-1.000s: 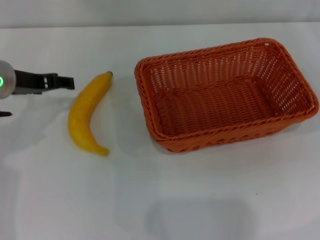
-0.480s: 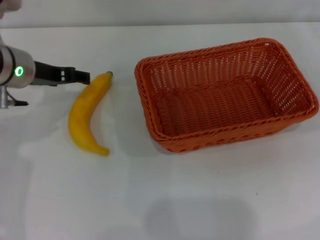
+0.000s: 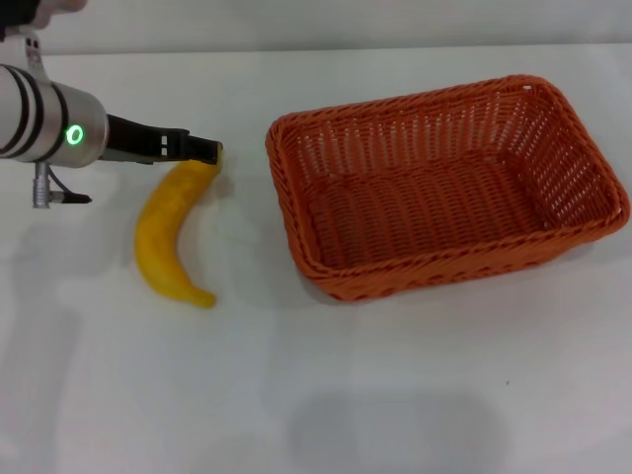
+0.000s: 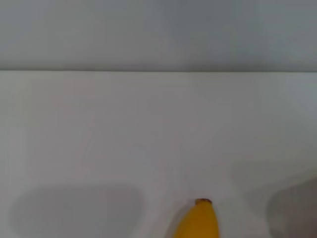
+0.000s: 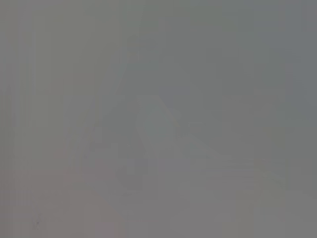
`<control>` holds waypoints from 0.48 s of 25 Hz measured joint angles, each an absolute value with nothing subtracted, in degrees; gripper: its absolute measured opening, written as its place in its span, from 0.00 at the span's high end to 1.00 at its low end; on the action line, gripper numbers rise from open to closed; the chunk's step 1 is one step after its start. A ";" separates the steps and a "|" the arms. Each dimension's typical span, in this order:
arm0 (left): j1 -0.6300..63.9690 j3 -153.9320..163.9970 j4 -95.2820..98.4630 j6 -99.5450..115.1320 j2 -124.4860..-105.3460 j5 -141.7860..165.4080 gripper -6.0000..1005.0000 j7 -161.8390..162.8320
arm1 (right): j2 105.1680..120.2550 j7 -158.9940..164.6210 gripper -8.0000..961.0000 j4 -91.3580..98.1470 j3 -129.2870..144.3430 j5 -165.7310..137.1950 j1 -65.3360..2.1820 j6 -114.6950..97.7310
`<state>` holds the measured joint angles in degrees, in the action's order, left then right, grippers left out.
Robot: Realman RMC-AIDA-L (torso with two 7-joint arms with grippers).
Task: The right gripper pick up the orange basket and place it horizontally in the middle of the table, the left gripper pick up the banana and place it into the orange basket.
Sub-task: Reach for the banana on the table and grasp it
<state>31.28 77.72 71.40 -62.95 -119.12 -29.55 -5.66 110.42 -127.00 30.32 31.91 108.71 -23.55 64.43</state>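
Head view: the left gripper (image 3: pixel 202 150) reaches in from the left edge of the white table (image 3: pixel 395 395), slim black fingers stretched out ahead of a silver-white arm (image 3: pixel 44 126) ringed with black bands and lit by a small green light (image 3: pixel 73 134). Its fingertips sit over the stem end of the banana (image 3: pixel 168 229), at or just above the dark tip; whether they touch the fruit cannot be told from this angle, nor can the set of the fingers, which read as one dark bar. The rest of the banana curves away from the gripper toward the near side of the table, lying flat on the surface. Beyond the fingertips, to the right, stands the orange basket (image 3: pixel 449 259), its long side running across the table, upright, with nothing showing inside, and apart from both banana and gripper. The right gripper does not appear.

Left wrist view: only the rounded yellow tip of the banana (image 4: pixel 198 223) with its brown cap shows at the picture's edge, against bare white table (image 4: pixel 148 129) and a grey wall behind. No fingers are seen here.

Right wrist view: a featureless grey haze; nothing can be made out.
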 joint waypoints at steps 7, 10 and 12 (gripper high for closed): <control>29.29 79.78 74.62 -63.05 -119.20 -29.81 0.12 -4.31 | 110.29 -127.00 0.19 30.29 31.90 108.72 -23.64 63.59; 28.24 80.67 76.46 -63.12 -119.20 -29.57 0.12 -3.68 | 110.30 -127.00 0.19 30.26 31.90 108.72 -23.65 63.30; 27.73 81.03 77.37 -63.16 -119.20 -29.55 0.12 -3.39 | 110.30 -127.00 0.19 30.26 31.91 108.72 -23.69 63.11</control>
